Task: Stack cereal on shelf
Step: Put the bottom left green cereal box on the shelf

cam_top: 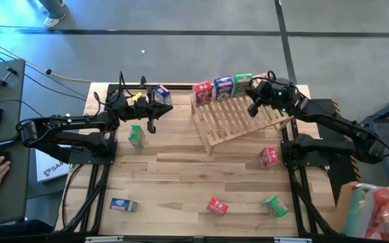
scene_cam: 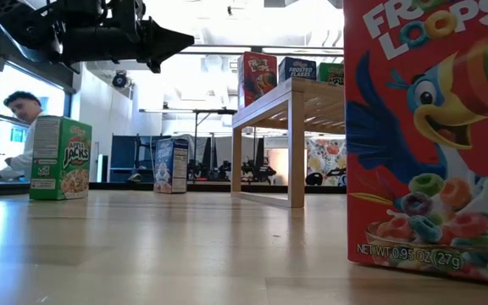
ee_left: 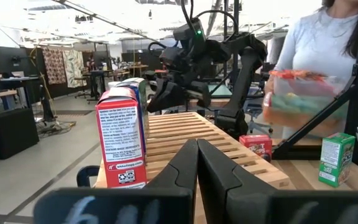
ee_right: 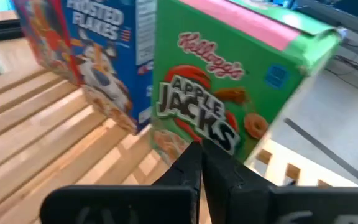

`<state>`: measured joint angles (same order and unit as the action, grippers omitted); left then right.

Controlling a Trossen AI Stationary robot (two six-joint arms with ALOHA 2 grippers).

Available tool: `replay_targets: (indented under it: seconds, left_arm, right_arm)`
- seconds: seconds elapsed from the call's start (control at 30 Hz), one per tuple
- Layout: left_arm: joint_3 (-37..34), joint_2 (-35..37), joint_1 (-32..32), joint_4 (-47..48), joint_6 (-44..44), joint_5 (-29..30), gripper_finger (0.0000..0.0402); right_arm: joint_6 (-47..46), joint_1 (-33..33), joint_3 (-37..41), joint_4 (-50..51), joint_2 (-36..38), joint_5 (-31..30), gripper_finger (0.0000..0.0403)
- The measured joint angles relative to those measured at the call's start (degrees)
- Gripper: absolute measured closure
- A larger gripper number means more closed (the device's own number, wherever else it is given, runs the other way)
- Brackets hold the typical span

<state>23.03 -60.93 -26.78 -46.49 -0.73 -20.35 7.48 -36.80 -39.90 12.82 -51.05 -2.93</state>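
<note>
With three boxes up on the rack and six loose, status as follows:

Shelf: slatted shelf (cam_top: 238, 116) level on its legs, set at an angle, far-centre of table (cam_top: 181, 175).
On shelf: red box (cam_top: 202, 92), blue box (cam_top: 223, 87), green box (cam_top: 242, 82) in a row along far edge, close side by side.
R gripper: right gripper (cam_top: 254, 106) at far-right end of shelf, just beside green box; fingers pressed together, holding nothing. Wrist view shows green Apple Jacks front right ahead of fingertips.
L gripper: left gripper (cam_top: 151, 125) left of shelf; fingers pressed together, empty.
Loose, left: blue-white box (cam_top: 162, 95) far-left, just beyond L arm; green box (cam_top: 136, 136) by L gripper, upright.
Loose, right: red box near shelf foot (cam_top: 269, 157).
Loose, near edge: blue box lying flat (cam_top: 123, 204), red box (cam_top: 217, 206), green box (cam_top: 274, 206).
Off table: person w/ bag of boxes (cam_top: 382, 210), near-right corner.
Step (judgement): between picks; R prob. not yet done w/ green box.
Next (judgement): open R fingers, keep working at green box on shelf; L arm stays still. Boxes light, tip easily.
</note>
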Motion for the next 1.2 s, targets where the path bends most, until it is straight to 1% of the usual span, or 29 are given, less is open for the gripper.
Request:
replay_targets:
  seconds: [0.13,0.3,0.4,0.5,0.67,0.83,0.9,1.07,1.2]
  left_arm:
    - [0.0,0.0,0.0,0.0,-0.2,0.0,0.0401]
    - [0.0,0.0,0.0,0.1,-0.5,0.0,0.0401]
    - [0.0,0.0,0.0,0.1,-0.5,0.0,0.0401]
    - [0.0,0.0,0.0,0.1,-0.4,0.0,0.0401]
    - [0.0,0.0,0.0,0.1,-0.4,0.0,0.0401]
    - [0.0,0.0,0.0,0.2,-0.4,0.0,0.0401]
    - [0.0,0.0,0.0,0.3,-0.4,0.0,0.0401]
    - [0.0,0.0,0.0,0.3,-0.4,0.0,0.0401]
    - [0.0,0.0,0.0,0.3,-0.4,0.0,0.0401]
  right_arm:
    - [0.0,0.0,0.0,0.2,0.0,-0.6,0.0403]
    - [0.0,0.0,0.0,0.2,0.0,-4.1,0.0403]
    - [0.1,0.0,-0.1,0.3,0.0,-4.9,0.0403]
    - [0.0,0.4,-1.4,1.6,0.3,-4.8,0.0403]
    - [-1.5,3.4,-5.3,6.9,1.8,-4.5,0.0403]
    - [-3.2,6.1,-5.6,9.2,1.2,-2.0,0.0403]
    - [-4.0,6.8,-4.7,9.2,0.0,-3.1,0.0403]
    - [-3.8,7.6,-3.8,6.0,-3.5,-8.9,0.0403]
    - [-3.0,7.6,-3.8,2.4,-5.3,-9.0,0.0403]
